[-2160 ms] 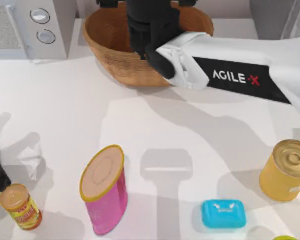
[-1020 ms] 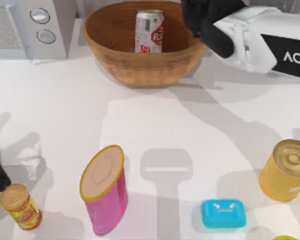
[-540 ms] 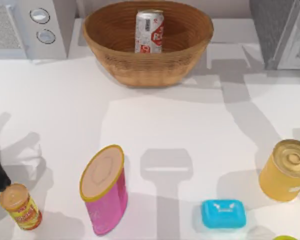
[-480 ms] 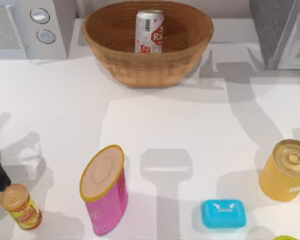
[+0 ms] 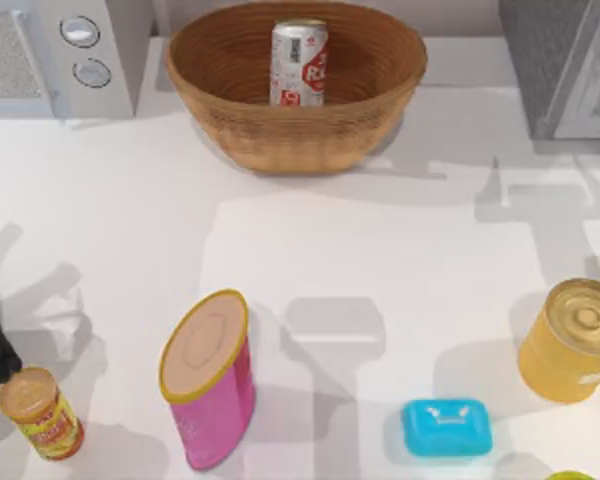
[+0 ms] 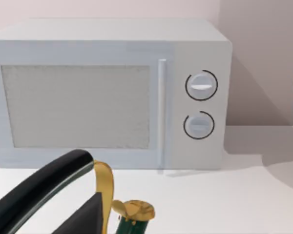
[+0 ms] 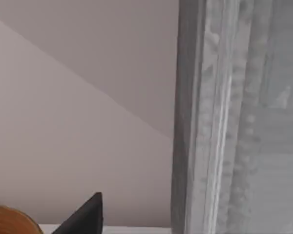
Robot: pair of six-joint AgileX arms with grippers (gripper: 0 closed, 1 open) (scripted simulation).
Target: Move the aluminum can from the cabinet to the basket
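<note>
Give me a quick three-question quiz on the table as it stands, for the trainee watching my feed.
1. True or false: the slim silver-white aluminum can with red lettering stands upright inside the oval woven wicker basket.
2. Which thing lies nearest the flat blue rectangular box? A) the light-grey microwave with two round knobs B) the wide golden-yellow tin C) the grey speckled cabinet
3. Fill in: the small orange-labelled jar stands at the table's near ____ corner in the top view.

Key: 1 true; 2 B; 3 left.
</note>
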